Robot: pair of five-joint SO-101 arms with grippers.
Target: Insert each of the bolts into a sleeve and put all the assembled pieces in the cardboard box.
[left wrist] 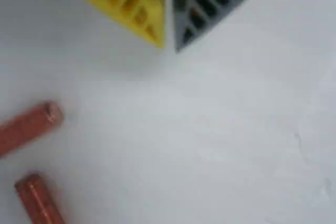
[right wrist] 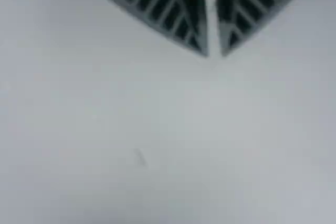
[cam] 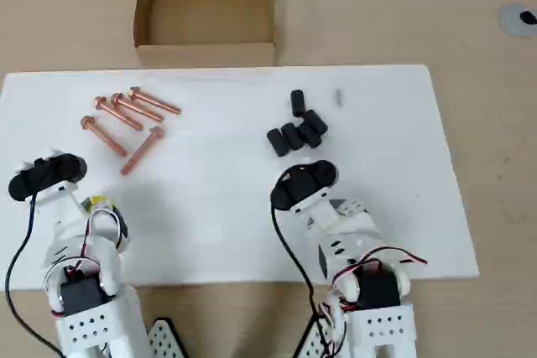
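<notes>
Left gripper (left wrist: 169,43) was found closed over the white sheet (cam: 218,207) — bolts (cam: 120,115) lying near | right gripper (right wrist: 212,51) was found closed — sleeves (cam: 292,136) clustered close by | box (cam: 205,54) was set beyond.

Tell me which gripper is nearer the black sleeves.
Right. The right gripper sits just short of the sleeves, on the arms' side; the left gripper is across the sheet, beside the bolts.

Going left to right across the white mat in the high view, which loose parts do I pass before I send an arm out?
Five copper bolts → cluster of black sleeves → one small grey piece, too small to identify.
</notes>
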